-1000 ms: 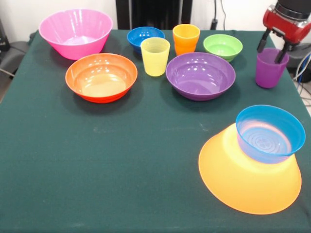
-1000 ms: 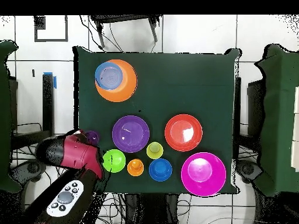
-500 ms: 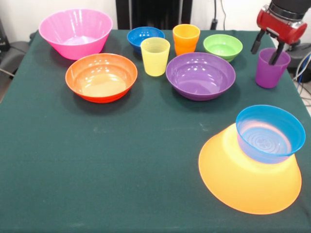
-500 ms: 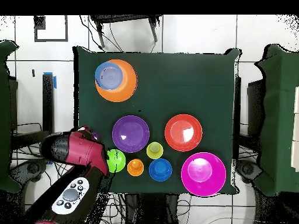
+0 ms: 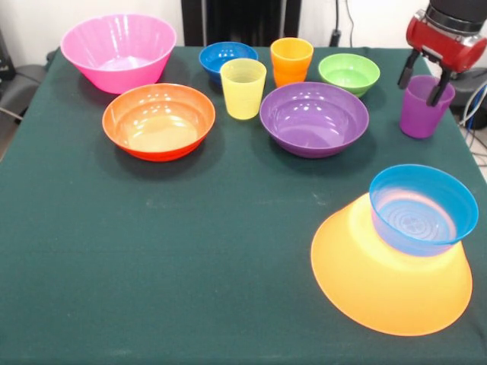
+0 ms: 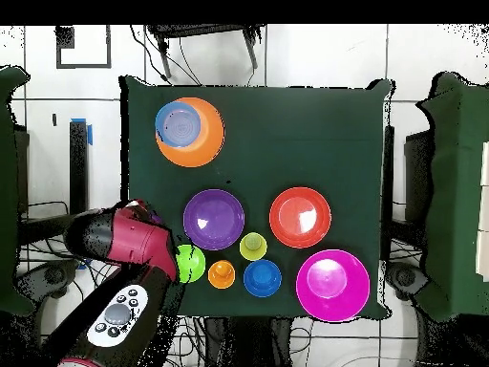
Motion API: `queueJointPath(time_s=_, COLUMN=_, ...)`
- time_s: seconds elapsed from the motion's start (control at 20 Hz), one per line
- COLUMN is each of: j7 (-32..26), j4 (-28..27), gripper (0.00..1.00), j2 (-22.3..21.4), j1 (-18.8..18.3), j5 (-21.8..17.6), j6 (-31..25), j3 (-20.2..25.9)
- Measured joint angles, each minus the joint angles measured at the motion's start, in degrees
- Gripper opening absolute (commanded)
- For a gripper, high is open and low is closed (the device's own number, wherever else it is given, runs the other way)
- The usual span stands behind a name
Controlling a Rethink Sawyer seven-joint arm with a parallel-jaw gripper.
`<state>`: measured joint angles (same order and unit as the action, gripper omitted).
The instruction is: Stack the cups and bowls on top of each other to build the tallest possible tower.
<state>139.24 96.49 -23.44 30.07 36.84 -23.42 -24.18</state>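
The gripper (image 5: 427, 80) is open, with its fingers above the purple cup (image 5: 422, 108), not squeezing it. Just beside the gripper sits the small green bowl (image 5: 349, 73), and past that are the purple bowl (image 5: 313, 119), the orange cup (image 5: 291, 60) and the yellow cup (image 5: 243, 88). Below the gripper on the green worktop (image 5: 190, 251), nearer the camera, the light blue bowl (image 5: 422, 207) rests on the upside-down yellow-orange bowl (image 5: 380, 281).

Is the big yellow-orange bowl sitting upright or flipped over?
Flipped over. The yellow-orange bowl flares wider toward the table, rim down, and the light blue bowl rests upright on its raised base.
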Motion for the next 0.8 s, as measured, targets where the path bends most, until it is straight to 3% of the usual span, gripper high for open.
queueJointPath(time_s=0.45, j7=0.0, j4=-0.4, gripper=1.0, j2=0.0, j1=0.3, j5=0.1, j6=0.0, j3=0.0)
queueJointPath(time_s=0.8, j7=3.7, j4=-0.3, gripper=1.0, j2=0.4, j1=3.5, j5=4.1, j6=0.0, j3=-0.3)
